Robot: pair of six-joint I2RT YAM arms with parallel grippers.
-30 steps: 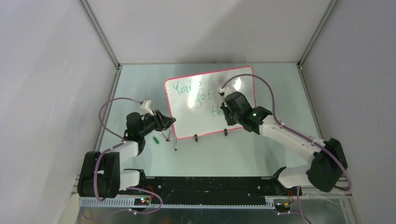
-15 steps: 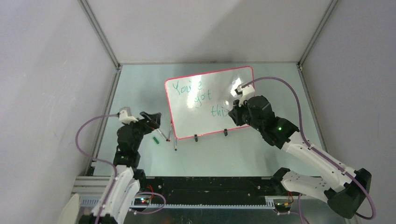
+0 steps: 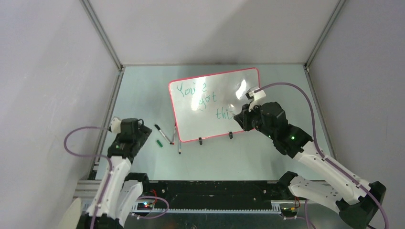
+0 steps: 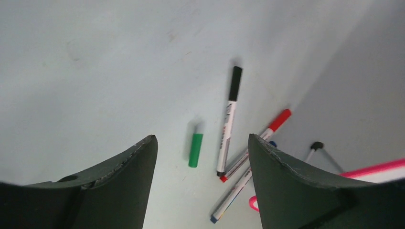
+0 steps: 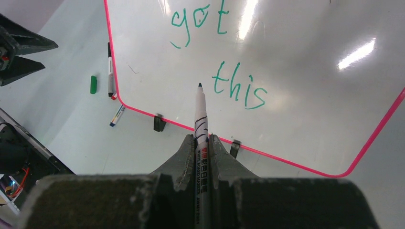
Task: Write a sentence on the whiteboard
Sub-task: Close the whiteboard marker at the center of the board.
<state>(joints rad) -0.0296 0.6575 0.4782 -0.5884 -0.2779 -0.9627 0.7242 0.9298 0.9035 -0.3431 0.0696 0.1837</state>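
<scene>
Left hand (image 4: 201, 138): mine, fingers spread wide with nothing between them; a second ago it sat narrower at the whiteboard's near-left corner, and it has since pulled back toward my base, well apart from the board.
Right hand (image 5: 200, 138): clamped on a white marker (image 5: 200, 114). It has backed off toward the board's near-right part.
Whiteboard (image 3: 191, 119): lies on the desk (image 3: 143, 95), unmoved, pink rim, two black clip feet (image 5: 159, 123) on its near edge.
Sentence (image 3: 205, 98): teal, three stepped lines. "this" (image 5: 239, 90) was covered by my right hand a second ago and now mostly shows.
Desk left of the board: green cap (image 4: 195, 150), black-capped marker (image 4: 229, 124), red-capped marker (image 4: 260, 143) and a blue-tipped one (image 4: 231, 200).
Hard to tell: whether the held marker's tip, seen from above at the right end of "this", touches the board.
Cut off: the right wrist view loses the top line; glare washes part of it from above.
</scene>
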